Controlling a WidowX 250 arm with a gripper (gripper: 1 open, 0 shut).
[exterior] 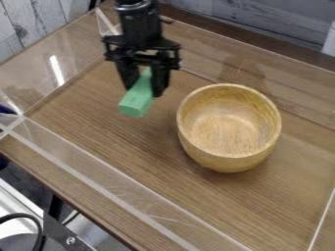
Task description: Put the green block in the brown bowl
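Note:
The green block [136, 98] hangs above the wooden table, pinched at its upper end between the black fingers of my gripper [143, 80], which points straight down and is shut on it. The block's lower end dangles free, left of the brown bowl [229, 125]. That bowl is round, light tan wood with thick walls, and it stands empty on the table to the right of the gripper.
A clear acrylic wall [78, 167] runs along the table's front edge, with another clear panel along the back. The wooden tabletop [78, 118] stretches left of the bowl. Dark cables [20, 235] lie off the table at bottom left.

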